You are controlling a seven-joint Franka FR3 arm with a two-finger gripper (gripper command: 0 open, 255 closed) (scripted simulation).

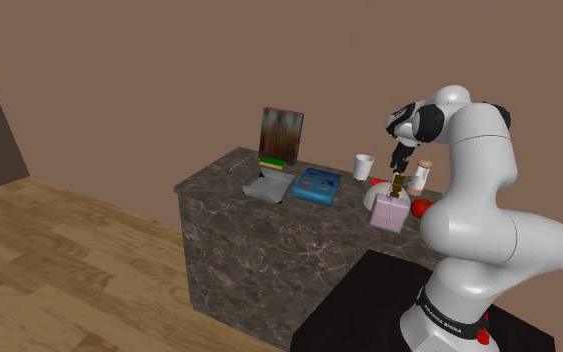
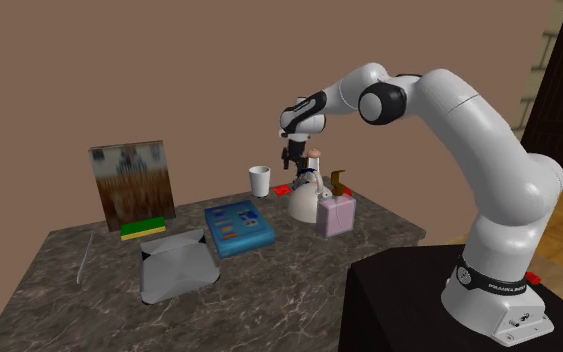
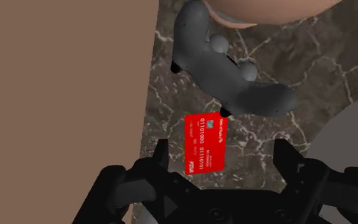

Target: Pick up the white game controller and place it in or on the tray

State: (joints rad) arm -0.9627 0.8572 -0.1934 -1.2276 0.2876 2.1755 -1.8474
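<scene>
The gripper [image 3: 222, 153] is released, its fingers standing apart above a red card [image 3: 205, 143] on the marble counter [image 3: 311, 76]. The grey controller [image 3: 228, 70] lies just beyond the card, possibly touching its corner, close to the wall. The grey tray [image 2: 174, 270] sits in the second exterior view's lower left, well apart from the gripper.

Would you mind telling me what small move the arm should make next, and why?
Probably shift the end effector toward the grey game controller until it sits between the open fingers. In the wrist view the fingers stand apart over the red card, with the controller lying beyond it on the marble counter, untouched.
</scene>
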